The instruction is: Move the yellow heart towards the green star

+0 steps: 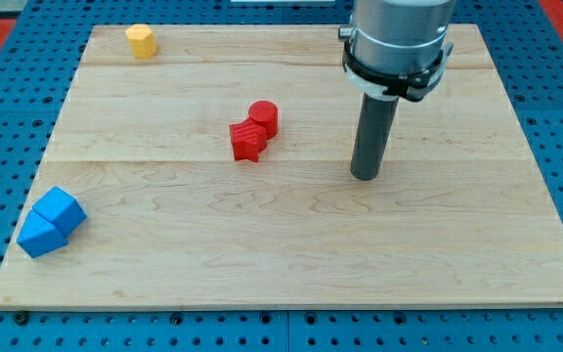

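While the pale, grained wooden board [457, 254] shows nearly whole, I cannot tell where the yellow heart or green star lies. My tip [365, 177], a bare round rod end holding nothing, stands right of the red star [248, 142]. A red cylinder [264, 117] touches that star; a blue cube and a blue triangular block sit far lower left, a small yellow block [141, 39] upper left.
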You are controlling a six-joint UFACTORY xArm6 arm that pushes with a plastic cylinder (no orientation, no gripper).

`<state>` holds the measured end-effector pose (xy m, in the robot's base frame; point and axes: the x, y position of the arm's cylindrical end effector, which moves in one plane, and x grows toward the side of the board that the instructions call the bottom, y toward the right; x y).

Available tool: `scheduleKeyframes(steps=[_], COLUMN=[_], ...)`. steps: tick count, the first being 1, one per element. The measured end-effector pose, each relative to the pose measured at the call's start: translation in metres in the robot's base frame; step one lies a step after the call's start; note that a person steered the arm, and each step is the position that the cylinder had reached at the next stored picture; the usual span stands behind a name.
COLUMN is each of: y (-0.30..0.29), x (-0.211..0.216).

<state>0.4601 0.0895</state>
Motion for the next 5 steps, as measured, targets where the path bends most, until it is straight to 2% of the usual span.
scheduleKeyframes(steps=[1, 2, 3, 4, 5], y=[-0.038, 0.004, 0.075, 0.086, 0.036], x=[-0.008, -0.023, -0.032, -0.024, -0.012])
